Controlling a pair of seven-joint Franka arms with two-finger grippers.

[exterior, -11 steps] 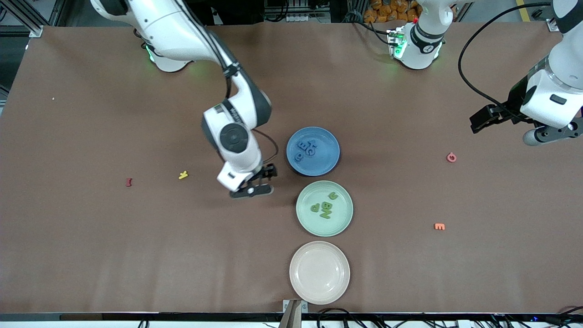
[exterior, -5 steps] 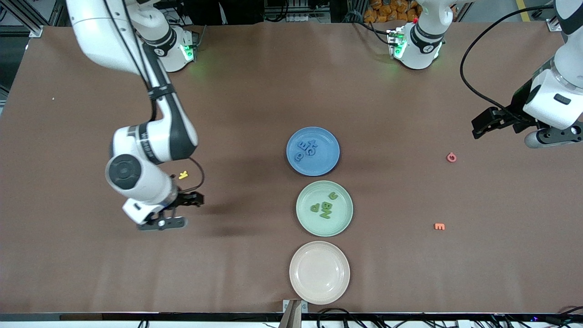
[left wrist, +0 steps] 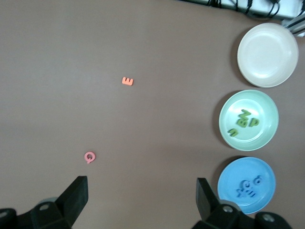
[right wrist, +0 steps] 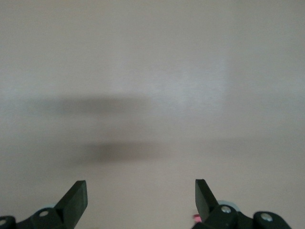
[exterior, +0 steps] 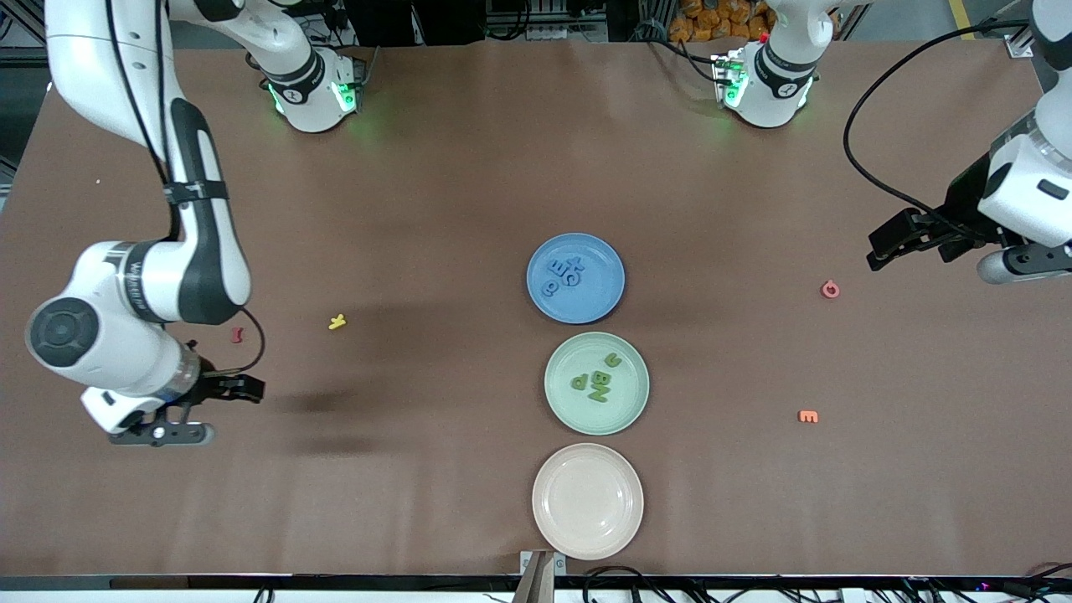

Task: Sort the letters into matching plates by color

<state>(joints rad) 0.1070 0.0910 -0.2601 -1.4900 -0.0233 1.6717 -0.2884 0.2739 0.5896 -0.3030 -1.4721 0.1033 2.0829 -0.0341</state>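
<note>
Orange letter (exterior: 808,416) reads E; pink letter (exterior: 830,290) Q.

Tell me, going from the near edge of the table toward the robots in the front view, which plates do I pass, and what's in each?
Beige-pink plate, with nothing in it → pale green plate, holding the green letters → blue plate, holding the blue letters.

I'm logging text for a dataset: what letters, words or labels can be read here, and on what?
"E": orange letter on the table.
"Q": pink letter on the table.
"Y": yellow letter on the table.
Blue letters and green letters on their plates, dark red letter: unclear.
</note>
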